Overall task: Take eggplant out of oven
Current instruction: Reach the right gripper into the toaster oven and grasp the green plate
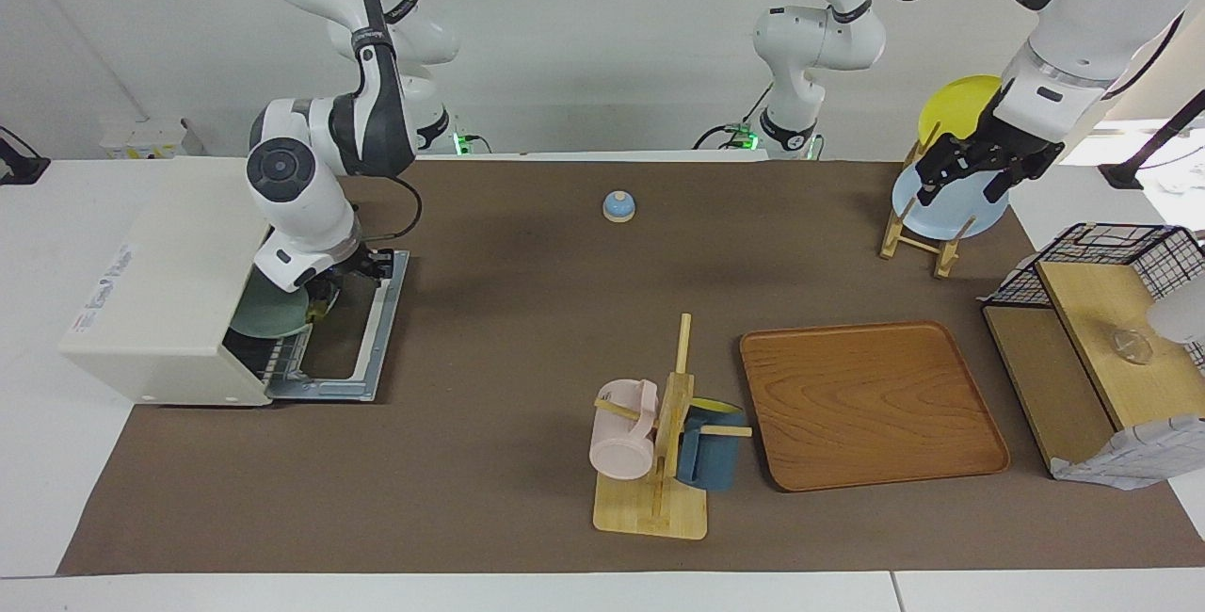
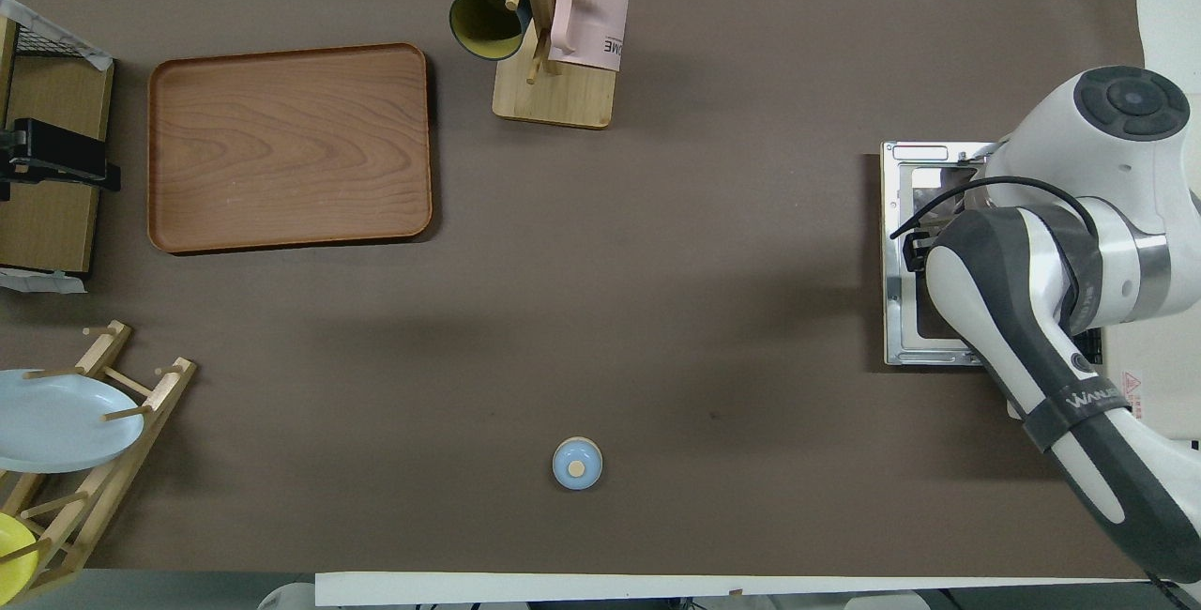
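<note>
The cream-white oven (image 1: 160,292) stands at the right arm's end of the table. Its door (image 1: 362,339) lies open and flat on the mat, and shows in the overhead view (image 2: 915,253) too. A pale green plate (image 1: 268,311) sits in the oven's mouth on the wire rack. My right gripper (image 1: 320,303) reaches down into the mouth, right beside the plate. A small dark shape shows at its tip, and I cannot tell whether it is the eggplant. In the overhead view the right arm (image 2: 1023,300) covers the hand and the oven's mouth. My left gripper (image 1: 970,169) waits open high over the wire basket shelf.
A wooden plate rack (image 1: 918,235) with a light blue plate (image 1: 951,207) and a yellow plate (image 1: 955,108) stands near the left arm. A wooden tray (image 1: 871,405), a mug tree (image 1: 659,461) with two mugs, a small blue dome (image 1: 618,206) and a wire basket shelf (image 1: 1101,330) are also on the table.
</note>
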You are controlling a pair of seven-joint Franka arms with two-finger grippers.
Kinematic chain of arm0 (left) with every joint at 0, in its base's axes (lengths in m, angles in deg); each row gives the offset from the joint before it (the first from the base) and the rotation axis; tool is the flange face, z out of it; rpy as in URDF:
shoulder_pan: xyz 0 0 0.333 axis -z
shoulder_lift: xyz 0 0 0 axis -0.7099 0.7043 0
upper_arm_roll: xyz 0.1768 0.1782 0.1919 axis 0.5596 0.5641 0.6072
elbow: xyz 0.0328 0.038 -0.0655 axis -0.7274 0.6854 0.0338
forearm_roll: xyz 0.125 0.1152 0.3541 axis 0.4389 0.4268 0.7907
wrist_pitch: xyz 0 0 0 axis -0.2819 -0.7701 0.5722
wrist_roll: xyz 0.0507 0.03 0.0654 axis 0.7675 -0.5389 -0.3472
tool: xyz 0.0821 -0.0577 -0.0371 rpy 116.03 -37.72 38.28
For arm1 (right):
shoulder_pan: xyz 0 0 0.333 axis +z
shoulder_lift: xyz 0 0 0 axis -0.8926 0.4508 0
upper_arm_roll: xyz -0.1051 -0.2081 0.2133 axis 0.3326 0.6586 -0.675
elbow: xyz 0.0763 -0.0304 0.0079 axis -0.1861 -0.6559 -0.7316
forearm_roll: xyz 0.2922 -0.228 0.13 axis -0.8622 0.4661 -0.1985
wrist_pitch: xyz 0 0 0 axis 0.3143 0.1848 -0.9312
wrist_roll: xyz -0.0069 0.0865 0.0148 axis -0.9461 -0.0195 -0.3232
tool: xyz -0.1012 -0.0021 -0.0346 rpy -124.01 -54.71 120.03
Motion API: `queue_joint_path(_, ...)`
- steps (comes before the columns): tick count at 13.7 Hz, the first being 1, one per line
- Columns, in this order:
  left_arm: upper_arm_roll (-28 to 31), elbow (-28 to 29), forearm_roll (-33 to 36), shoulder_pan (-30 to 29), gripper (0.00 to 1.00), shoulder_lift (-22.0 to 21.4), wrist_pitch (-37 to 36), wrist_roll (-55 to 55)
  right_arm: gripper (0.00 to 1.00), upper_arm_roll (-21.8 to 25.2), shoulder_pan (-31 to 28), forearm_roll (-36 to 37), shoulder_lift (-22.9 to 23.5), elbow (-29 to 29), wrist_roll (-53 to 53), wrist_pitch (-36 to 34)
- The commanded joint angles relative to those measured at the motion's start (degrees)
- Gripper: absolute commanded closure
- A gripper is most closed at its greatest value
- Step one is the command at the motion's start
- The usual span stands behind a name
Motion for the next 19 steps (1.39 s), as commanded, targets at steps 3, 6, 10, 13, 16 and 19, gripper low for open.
queue_joint_path(3,0.2,0.7,-0.3,0.1,0.0,-0.8,-0.6,0.1,0.39,-0.3,-0.4,2.3,-1.4,-1.6,-3.9,1.0)
queue_joint_path(6,0.2,0.7,-0.4,0.1,0.0,-0.8,-0.6,0.1,0.39,-0.3,-1.5,3.3,-2.2,-4.5,-4.5,4.0)
queue_joint_path(10,0.2,0.6,-0.4,0.1,0.0,-0.7,-0.6,0.1,0.49,-0.3,-1.5,6.6,-3.0,-8.3,-5.1,8.2)
queue_joint_path(13,0.2,0.7,-0.3,0.1,0.0,-0.8,-0.6,0.1,0.81,-0.3,-1.1,8.9,-3.0,-8.2,-5.9,7.0)
queue_joint_path(16,0.2,0.7,-0.3,0.1,0.0,-0.8,-0.6,0.1,1.0,-0.4,1.1,10.2,-2.6,-5.9,-6.1,3.8)
queue_joint_path(19,0.2,0.7,-0.3,0.1,0.0,-0.8,-0.6,0.1,1.0,-0.4,8.7,10.2,-0.1,1.9,-0.8,-3.1)
